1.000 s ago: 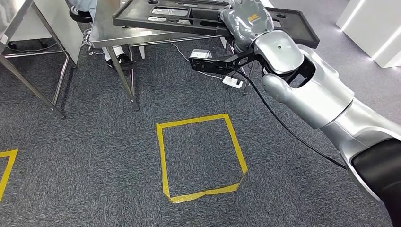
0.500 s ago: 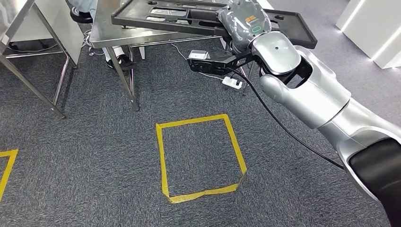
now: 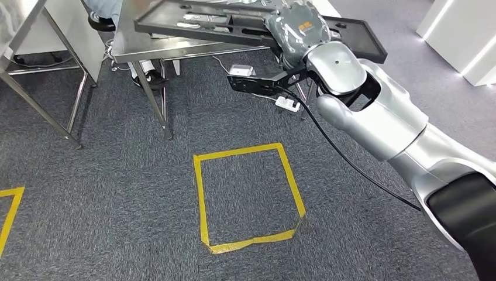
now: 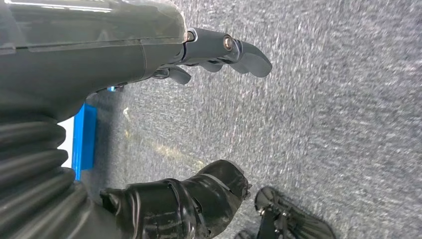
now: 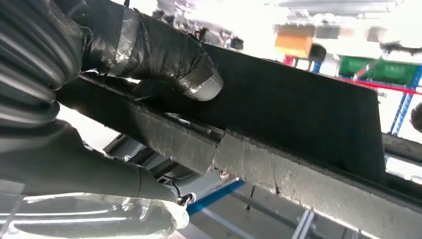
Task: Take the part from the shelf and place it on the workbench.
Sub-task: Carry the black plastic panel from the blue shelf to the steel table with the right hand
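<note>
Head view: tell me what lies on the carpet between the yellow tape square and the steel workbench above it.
In the head view, bare grey carpet runs from the yellow tape square to the steel workbench, apart from a white power strip with its cable.

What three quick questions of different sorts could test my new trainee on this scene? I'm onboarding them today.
1. True or false: the right hand grips the black part.
2. Which lies on the carpet below the arm? A) a yellow tape square B) a red cone C) a cardboard box
3. Fill in: the left hand holds ____.

Key: 1 true; 2 A; 3 nothing, its fingers hang apart over the carpet.
</note>
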You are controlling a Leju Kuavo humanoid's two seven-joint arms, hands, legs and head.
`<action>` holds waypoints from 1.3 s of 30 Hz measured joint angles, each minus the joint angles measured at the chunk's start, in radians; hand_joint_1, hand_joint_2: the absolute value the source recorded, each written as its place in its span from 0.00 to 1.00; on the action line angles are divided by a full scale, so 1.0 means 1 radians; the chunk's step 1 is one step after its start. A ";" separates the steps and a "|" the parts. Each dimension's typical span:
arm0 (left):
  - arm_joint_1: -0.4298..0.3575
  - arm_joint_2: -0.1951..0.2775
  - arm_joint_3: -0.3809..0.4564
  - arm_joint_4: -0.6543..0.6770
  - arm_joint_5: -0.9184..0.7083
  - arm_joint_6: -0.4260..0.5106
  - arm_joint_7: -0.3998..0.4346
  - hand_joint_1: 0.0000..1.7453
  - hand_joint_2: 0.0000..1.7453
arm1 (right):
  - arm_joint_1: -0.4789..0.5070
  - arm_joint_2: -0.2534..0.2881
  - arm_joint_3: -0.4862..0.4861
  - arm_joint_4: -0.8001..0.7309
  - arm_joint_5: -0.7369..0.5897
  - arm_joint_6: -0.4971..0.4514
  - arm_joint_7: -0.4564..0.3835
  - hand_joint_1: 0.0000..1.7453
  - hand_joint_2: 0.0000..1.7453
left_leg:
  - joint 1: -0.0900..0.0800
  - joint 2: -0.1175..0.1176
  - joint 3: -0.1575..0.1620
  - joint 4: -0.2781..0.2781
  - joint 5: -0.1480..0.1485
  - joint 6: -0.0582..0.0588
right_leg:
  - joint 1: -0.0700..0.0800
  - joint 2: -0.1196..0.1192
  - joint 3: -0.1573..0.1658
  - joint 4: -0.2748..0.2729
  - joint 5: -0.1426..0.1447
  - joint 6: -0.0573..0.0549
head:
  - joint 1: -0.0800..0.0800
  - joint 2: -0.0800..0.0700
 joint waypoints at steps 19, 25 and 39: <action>0.002 0.017 0.000 0.001 0.007 -0.004 -0.007 0.00 1.00 | 0.017 0.027 0.006 0.041 0.024 -0.024 -0.007 1.00 1.00 | 0.011 -0.011 -0.035 0.105 -0.052 -0.042 | -0.025 0.025 -0.025 0.000 0.030 -0.023 | -0.014 0.000; 0.002 0.020 0.000 0.001 0.006 -0.003 -0.010 0.00 1.00 | 0.019 0.025 0.006 0.042 0.036 -0.033 0.005 1.00 1.00 | 0.006 -0.011 -0.029 0.095 -0.058 -0.020 | -0.025 0.029 -0.026 -0.008 0.031 -0.020 | -0.016 0.000; 0.001 0.014 -0.001 0.002 0.014 -0.003 0.001 0.00 1.00 | 0.020 0.018 0.005 0.044 0.038 -0.029 0.005 1.00 1.00 | 0.047 -0.011 0.032 0.053 -0.084 -0.085 | -0.033 0.016 -0.043 -0.015 0.067 0.021 | 0.016 0.000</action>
